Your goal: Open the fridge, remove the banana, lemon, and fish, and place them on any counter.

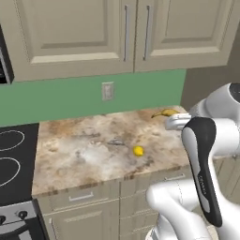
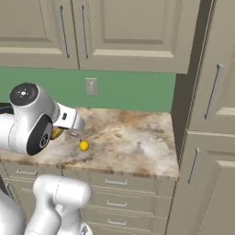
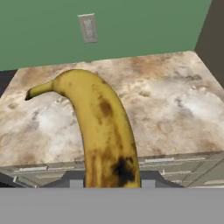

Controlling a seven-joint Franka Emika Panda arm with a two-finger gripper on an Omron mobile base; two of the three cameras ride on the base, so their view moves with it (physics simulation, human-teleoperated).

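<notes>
Banana [image 3: 105, 131]: held in the clenched gripper [image 3: 111, 183], rising up the middle of the hand view with its stem curling to the upper left; yellow skin with brown streaks and a dark blotch near the bottom.
Banana from the base: its yellow curve [image 1: 165, 112] pokes out above the arm over the right end of the counter [image 1: 84, 150]; in the right base view just a yellowish bit [image 2: 56, 133] shows behind the arm's round joint.
Gripper: the finger tips themselves are mostly covered by the fruit, so the contact points are hard to make out.
Lemon [image 1: 138, 151]: resting on the counter near its front edge, apart from the banana; also seen as a small yellow ball [image 2: 83, 146].
Fish [image 1: 116, 142]: possibly the thin grey sliver on the counter just left of the lemon; too small to be sure.
Writing: none readable anywhere.
Wall outlet [image 3: 89, 28]: pale plate on the green wall, details blurred.
Cooktop [image 1: 14, 154]: black, ring marks, cut off at the left edge.
Cabinets [image 1: 70, 33]: beige doors above, tops cropped.
</notes>
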